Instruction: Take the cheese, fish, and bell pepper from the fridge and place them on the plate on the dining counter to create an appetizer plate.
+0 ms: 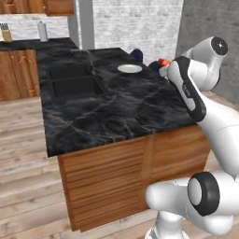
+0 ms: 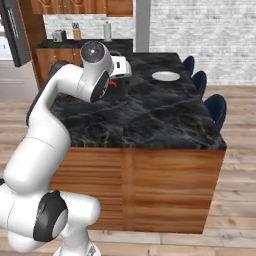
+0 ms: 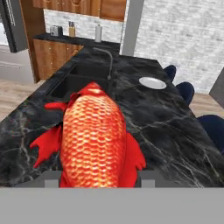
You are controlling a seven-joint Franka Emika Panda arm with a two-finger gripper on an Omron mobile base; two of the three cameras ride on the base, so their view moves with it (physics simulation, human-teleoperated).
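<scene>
The fish (image 3: 94, 135), red-orange and scaly, lies lengthwise between my fingertips (image 3: 52, 177), and my gripper (image 3: 99, 177) is shut on it. It hangs over the near part of the dining counter (image 3: 175, 131), a black marble top with pale veins. A bit of the fish (image 1: 163, 62) peeks out behind my forearm, and the fish (image 2: 113, 84) shows again as a red speck under my hand. The white plate (image 3: 152, 82) sits bare at the far right of the counter, well ahead of the fish; the plate (image 1: 130, 68) (image 2: 165, 76) lies beyond the arm. The cheese and bell pepper are out of view. The fridge door (image 3: 13, 22) stands far left.
A sink (image 3: 76, 83) with a faucet (image 3: 109, 61) is sunk into the counter's left half. Blue chairs (image 2: 215, 107) line its right side. A back counter (image 2: 75, 45) carries a knife block, a toaster and a canister. Wood floor surrounds the island.
</scene>
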